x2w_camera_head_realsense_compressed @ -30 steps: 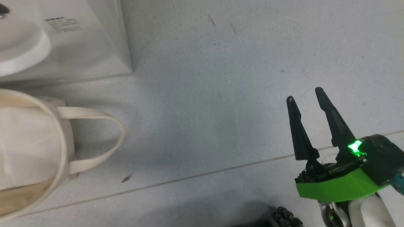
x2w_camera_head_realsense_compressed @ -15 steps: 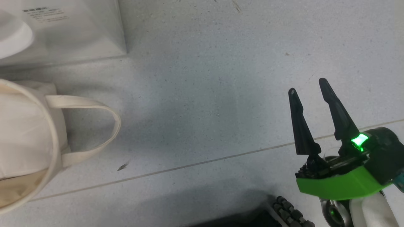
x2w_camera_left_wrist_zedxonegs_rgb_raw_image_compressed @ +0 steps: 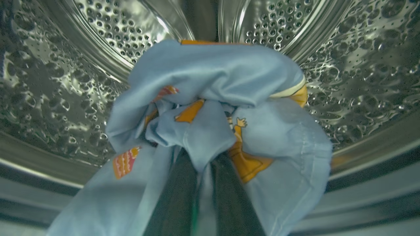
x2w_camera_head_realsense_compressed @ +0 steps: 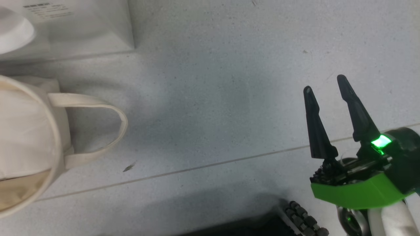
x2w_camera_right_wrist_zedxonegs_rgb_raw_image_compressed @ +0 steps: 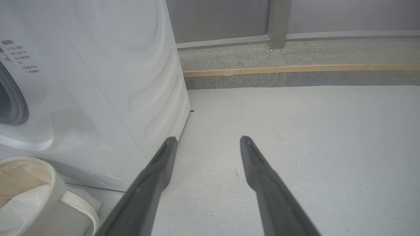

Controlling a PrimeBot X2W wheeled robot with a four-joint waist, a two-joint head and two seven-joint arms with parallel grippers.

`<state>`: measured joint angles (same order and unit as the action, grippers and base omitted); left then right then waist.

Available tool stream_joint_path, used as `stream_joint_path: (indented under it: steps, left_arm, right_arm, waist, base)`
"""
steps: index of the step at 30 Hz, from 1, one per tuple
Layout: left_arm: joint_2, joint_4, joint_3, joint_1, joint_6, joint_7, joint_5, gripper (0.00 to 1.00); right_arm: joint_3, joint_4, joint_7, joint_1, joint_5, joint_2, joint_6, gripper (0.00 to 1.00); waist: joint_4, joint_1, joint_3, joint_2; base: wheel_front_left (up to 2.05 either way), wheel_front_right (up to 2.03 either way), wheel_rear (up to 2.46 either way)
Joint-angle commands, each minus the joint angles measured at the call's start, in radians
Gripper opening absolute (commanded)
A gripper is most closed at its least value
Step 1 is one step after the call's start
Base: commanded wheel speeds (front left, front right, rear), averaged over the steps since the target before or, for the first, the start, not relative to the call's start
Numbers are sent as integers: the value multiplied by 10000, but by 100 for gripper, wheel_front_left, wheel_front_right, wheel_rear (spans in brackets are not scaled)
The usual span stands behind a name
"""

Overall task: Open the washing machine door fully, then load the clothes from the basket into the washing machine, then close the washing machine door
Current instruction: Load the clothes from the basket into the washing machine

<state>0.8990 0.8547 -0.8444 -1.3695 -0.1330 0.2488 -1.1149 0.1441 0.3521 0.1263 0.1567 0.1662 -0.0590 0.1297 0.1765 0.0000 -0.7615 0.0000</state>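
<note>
Light blue clothes (x2w_camera_left_wrist_zedxonegs_rgb_raw_image_compressed: 213, 85) with orange cartoon prints hang bunched inside the steel drum (x2w_camera_left_wrist_zedxonegs_rgb_raw_image_compressed: 361, 82) of the washing machine (x2w_camera_head_realsense_compressed: 82, 29). My left gripper (x2w_camera_left_wrist_zedxonegs_rgb_raw_image_compressed: 203, 157) is shut on the clothes, its two dark fingers close together with fabric pinched between them and draped over their tips. The cream basket (x2w_camera_head_realsense_compressed: 55, 131) stands on the floor in front of the machine at the left of the head view. My right gripper (x2w_camera_head_realsense_compressed: 325, 83) hovers open over bare floor at the lower right, holding nothing. In the right wrist view, the right gripper (x2w_camera_right_wrist_zedxonegs_rgb_raw_image_compressed: 207, 139) points past the machine's (x2w_camera_right_wrist_zedxonegs_rgb_raw_image_compressed: 115, 82) corner. The washing machine door opening is partly in view at the left edge there.
The basket's loop handle (x2w_camera_head_realsense_compressed: 111, 131) sticks out to the right over the grey speckled floor (x2w_camera_head_realsense_compressed: 213, 98). A raised kerb with a tan strip (x2w_camera_right_wrist_zedxonegs_rgb_raw_image_compressed: 295, 69) and a post (x2w_camera_right_wrist_zedxonegs_rgb_raw_image_compressed: 277, 23) bound the floor behind. The robot's dark base (x2w_camera_head_realsense_compressed: 295, 223) shows at the bottom edge.
The head camera has shifted a little, so the machine and basket sit slightly differently in the picture. The right gripper stays open.
</note>
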Motion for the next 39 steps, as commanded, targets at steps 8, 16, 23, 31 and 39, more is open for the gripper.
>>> stream_joint_path:
  steps: [8, 16, 23, 31, 39]
  left_arm:
    - [850, -414, 1085, -1455, 23, 128, 1028, 0]
    - [903, -907, 1619, -1832, 23, 129, 2224, 0]
    - [1013, -851, 2326, -2179, 23, 129, 2810, 0]
    - [413, 31, 3273, -1512, 23, 129, 2773, 100]
    - [40, -102, 2151, -295, 23, 79, 697, 100]
  right_arm:
    - [-35, 871, -130, -115, -277, 72, 10, 100]
    - [64, 1072, -119, -156, -321, 82, 10, 100]
    - [180, 1070, -109, -128, -314, 85, 10, 100]
    - [140, 927, -46, -153, -303, 86, 10, 100]
    - [214, 644, -241, -77, -251, 30, 10, 100]
  waist:
    - [154, 0, -454, 0]
    - [400, 0, -647, 0]
    - [522, 0, -766, 0]
    - [425, 0, -482, 0]
    - [127, 0, 454, 0]
  base:
    - [0, 0, 0]
    - [0, 0, 0]
    - [0, 0, 0]
    - [0, 0, 0]
    - [0, 0, 0]
